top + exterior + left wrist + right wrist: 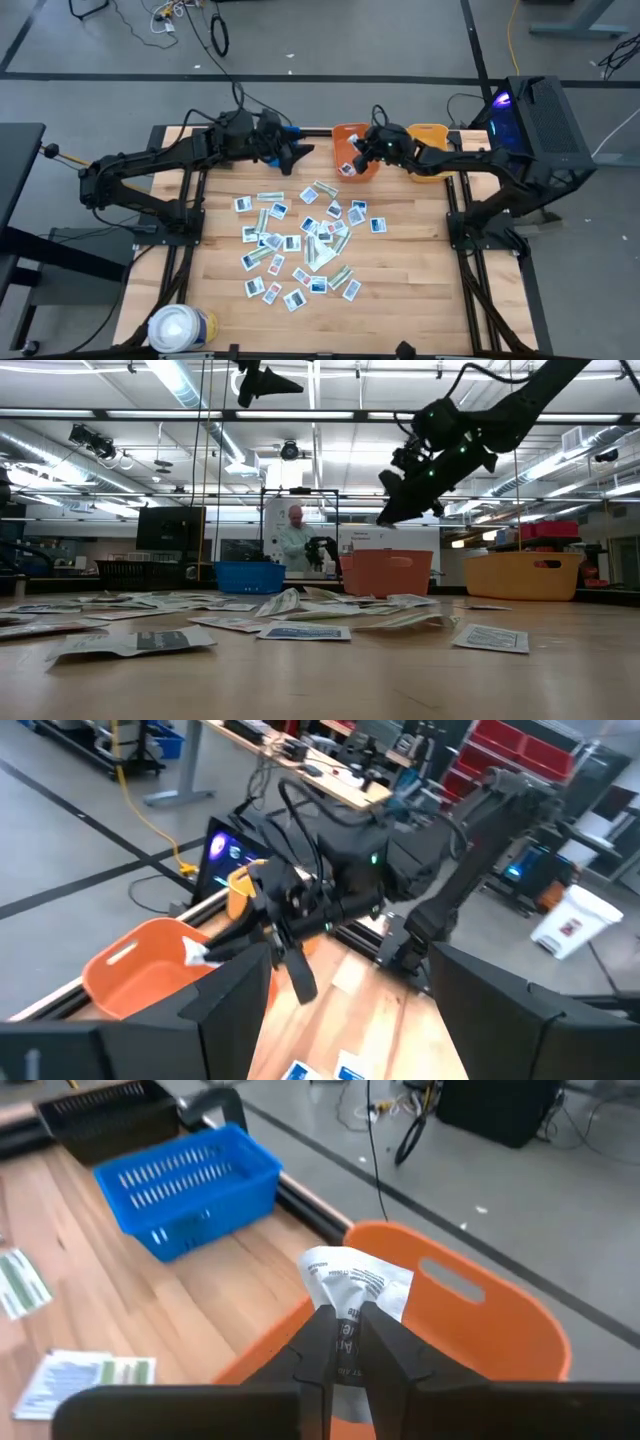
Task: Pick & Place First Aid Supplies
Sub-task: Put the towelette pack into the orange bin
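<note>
Right now the right tool [341, 1342] is hovering over the orange bin [480, 1315] at the bench's [420, 280] far edge, its two dark fingers [385, 1348] pinching a crumpled white packet [357, 1285]. Dark print is showing on that packet, but the words are too small to read. Beside the orange bin, a blue bin [188, 1185] and a yellow bin [430, 135] are sitting along the same far edge. Meanwhile the left tool [298, 153] is hanging near the blue bin with its jaws spread apart and nothing between them. Many more first aid packets [300, 243] are lying scattered across the middle of the bench, white with blue or red print that cannot be read. A large white-lidded tub [180, 327] is standing at the near left corner.
</note>
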